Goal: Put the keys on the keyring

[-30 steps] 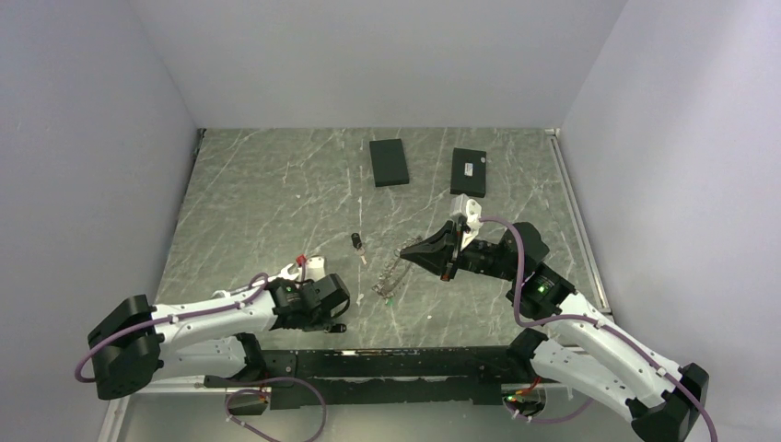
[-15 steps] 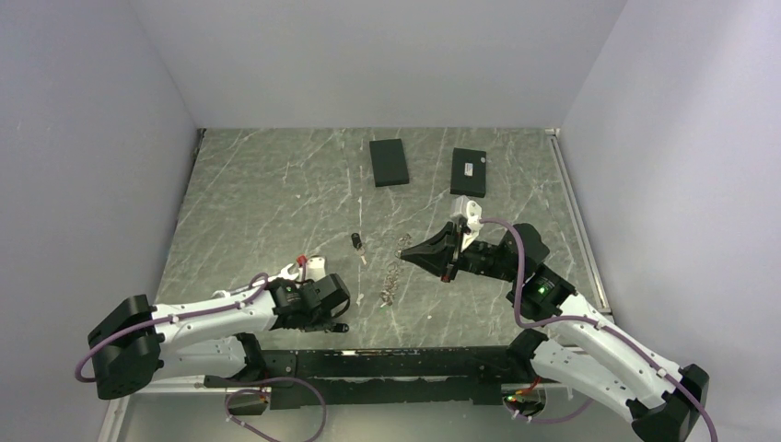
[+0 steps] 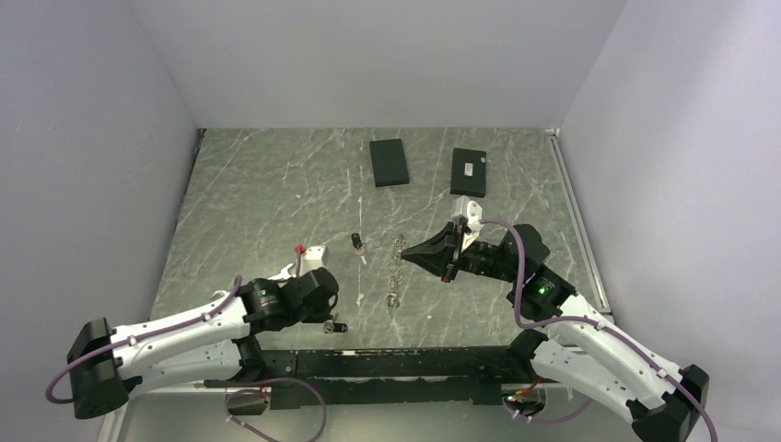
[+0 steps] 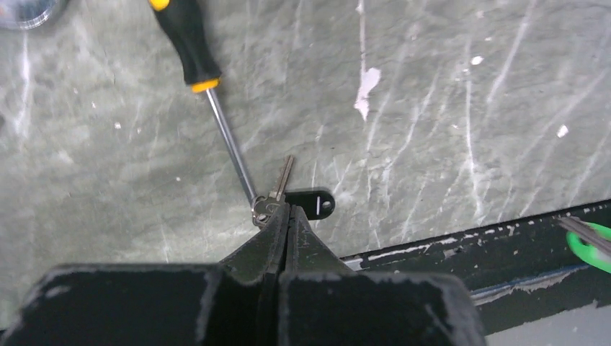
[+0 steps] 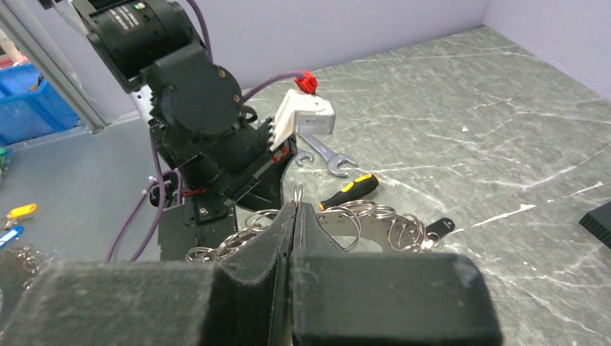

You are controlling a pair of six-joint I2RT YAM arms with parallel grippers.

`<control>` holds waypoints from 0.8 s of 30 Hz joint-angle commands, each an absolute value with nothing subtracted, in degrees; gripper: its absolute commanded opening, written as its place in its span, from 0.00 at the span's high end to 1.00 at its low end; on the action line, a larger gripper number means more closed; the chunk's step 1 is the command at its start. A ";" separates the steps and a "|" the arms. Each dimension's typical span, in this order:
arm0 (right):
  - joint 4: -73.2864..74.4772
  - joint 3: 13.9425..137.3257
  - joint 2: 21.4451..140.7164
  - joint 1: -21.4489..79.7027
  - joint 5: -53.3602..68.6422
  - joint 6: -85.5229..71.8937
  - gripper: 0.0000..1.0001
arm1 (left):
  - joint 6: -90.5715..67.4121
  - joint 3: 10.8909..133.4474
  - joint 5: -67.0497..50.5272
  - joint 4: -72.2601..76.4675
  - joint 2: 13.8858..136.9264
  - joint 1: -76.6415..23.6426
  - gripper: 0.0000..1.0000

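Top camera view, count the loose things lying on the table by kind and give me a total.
Black box: 2
Black-headed key: 2
Total: 4

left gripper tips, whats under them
A black-headed key lies under the shut left gripper, its silver blade and head showing, beside the screwdriver tip. The gripper covers where blade meets head.

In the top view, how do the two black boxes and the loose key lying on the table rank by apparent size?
1 and 2. The left black box and the right black box look alike, so I do not rank them.
3. The loose key, far smaller.
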State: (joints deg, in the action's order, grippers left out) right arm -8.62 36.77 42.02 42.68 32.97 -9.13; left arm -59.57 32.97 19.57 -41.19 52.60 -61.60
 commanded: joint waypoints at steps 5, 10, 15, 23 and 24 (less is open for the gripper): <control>-12.55 36.57 41.49 42.63 30.00 -9.02 1.00 | -38.81 41.56 24.02 -36.86 50.24 -61.88 1.00; -11.35 36.91 42.64 42.60 27.68 -8.36 1.00 | -23.79 43.35 20.16 -29.03 48.63 -61.87 1.00; -11.92 36.97 43.93 42.63 27.50 -8.26 1.00 | -13.53 43.26 15.62 -22.72 45.39 -61.88 1.00; -11.72 37.20 45.20 42.63 27.48 -8.43 1.00 | -31.61 50.17 26.90 -46.58 48.83 -61.89 0.67; -11.53 37.30 45.32 42.63 27.31 -8.39 1.00 | -36.46 50.74 27.71 -51.18 50.17 -61.91 0.52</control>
